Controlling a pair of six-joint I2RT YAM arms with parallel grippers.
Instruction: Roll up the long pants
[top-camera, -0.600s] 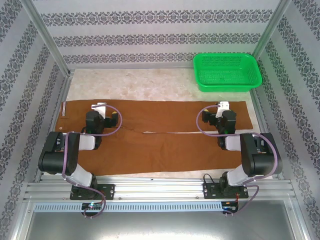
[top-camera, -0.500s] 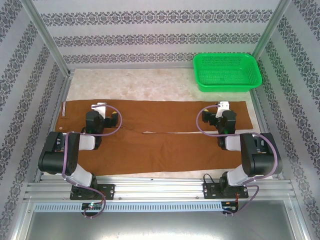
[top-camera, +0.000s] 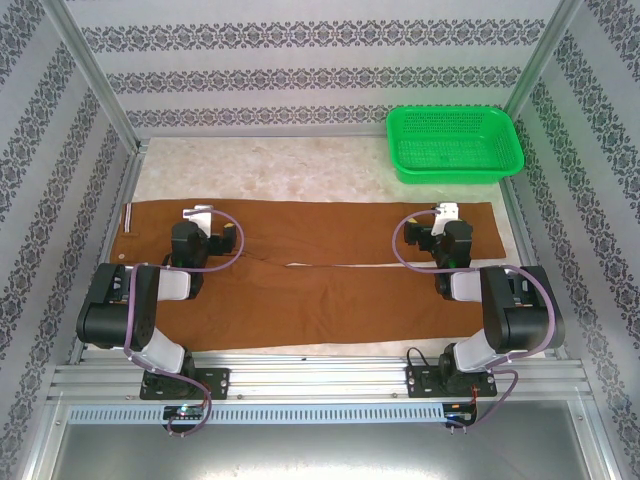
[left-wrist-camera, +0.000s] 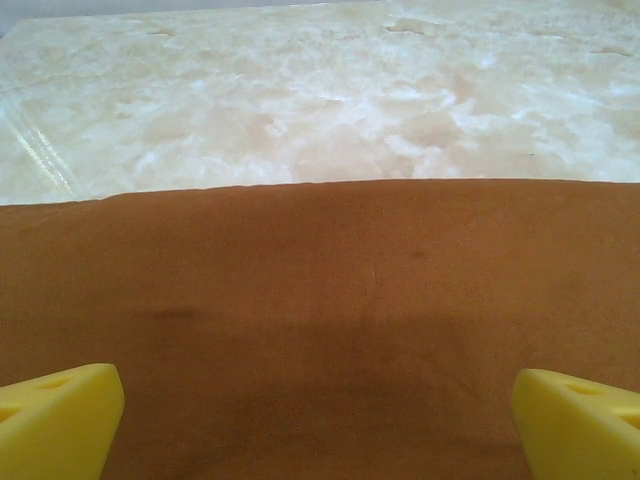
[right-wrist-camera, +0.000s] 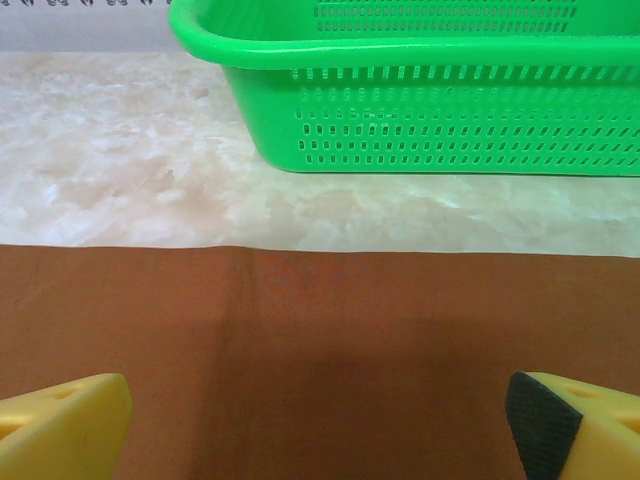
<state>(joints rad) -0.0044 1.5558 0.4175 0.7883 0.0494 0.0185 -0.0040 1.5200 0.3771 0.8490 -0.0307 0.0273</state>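
Left gripper (left-wrist-camera: 318, 420) and right gripper (right-wrist-camera: 320, 425) both hung released, jaws wide and holding nothing, near the far edge of the pants (top-camera: 330, 290), which lay flat across the table (top-camera: 300, 170). I judged nothing was rolled yet; the whole job remained.

Cropped at the bottom corners of the left wrist view: the yellow fingertips (left-wrist-camera: 60, 425) of the left end effector (left-wrist-camera: 320, 430), mere wedges showing, set wide apart. Likewise cropped in its own view: the right end effector (right-wrist-camera: 320, 425), with a dark pad (right-wrist-camera: 542, 420) on one tip cut by the edge. Sliced off by the top and right edges there: the green basket (right-wrist-camera: 440, 110). From above, covered by the left arm (top-camera: 125, 310) and right arm (top-camera: 515, 315): the near corners of the long pants (top-camera: 330, 290). Too small to make out: the pale strip (top-camera: 128, 217) at the cloth's far-left end.
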